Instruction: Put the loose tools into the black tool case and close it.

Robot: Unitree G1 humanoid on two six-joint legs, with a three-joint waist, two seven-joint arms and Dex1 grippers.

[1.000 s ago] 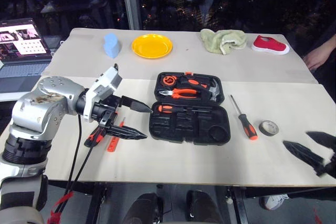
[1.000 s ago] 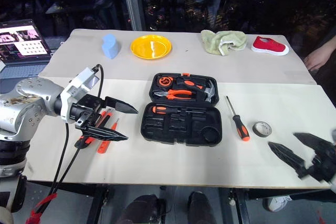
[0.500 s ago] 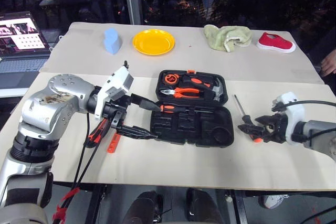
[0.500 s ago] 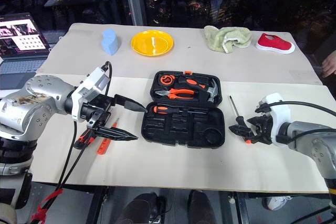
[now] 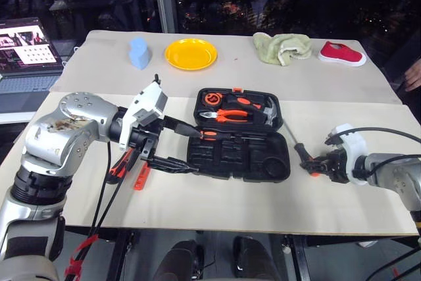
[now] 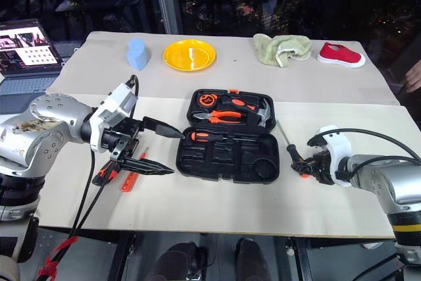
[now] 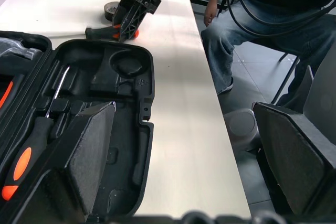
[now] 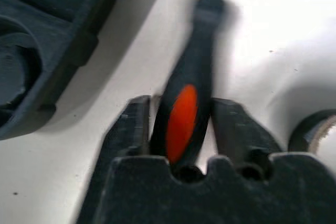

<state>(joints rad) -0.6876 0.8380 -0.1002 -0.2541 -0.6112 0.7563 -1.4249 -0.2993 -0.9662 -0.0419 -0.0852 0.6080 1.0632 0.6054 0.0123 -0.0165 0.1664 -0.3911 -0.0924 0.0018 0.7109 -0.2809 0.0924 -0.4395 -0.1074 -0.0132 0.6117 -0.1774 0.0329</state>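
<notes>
The black tool case (image 5: 227, 159) lies open in the middle of the table, with pliers and a hammer in its far half and one black-and-orange screwdriver (image 5: 220, 135) in its near half. My right gripper (image 5: 310, 162) is shut on the handle of another black-and-orange screwdriver (image 8: 191, 77), just right of the case. Close beside this gripper lies the tape roll (image 7: 110, 8). My left gripper (image 5: 191, 151) hangs open at the case's left edge, empty. Left of the case lie the utility knife (image 5: 122, 166) and the slim orange tester screwdriver (image 5: 141, 177).
Along the far side of the table stand a blue object (image 5: 139, 52), a yellow plate (image 5: 191, 54), a green cloth (image 5: 281, 47) and a red shoe (image 5: 342, 54). A laptop (image 5: 26, 51) sits off to the left. A person (image 7: 273, 14) sits at the table's right end.
My right gripper came in from the near right, dropped onto the screwdriver beside the case and closed on its handle. The left gripper has kept its place and stayed open.
</notes>
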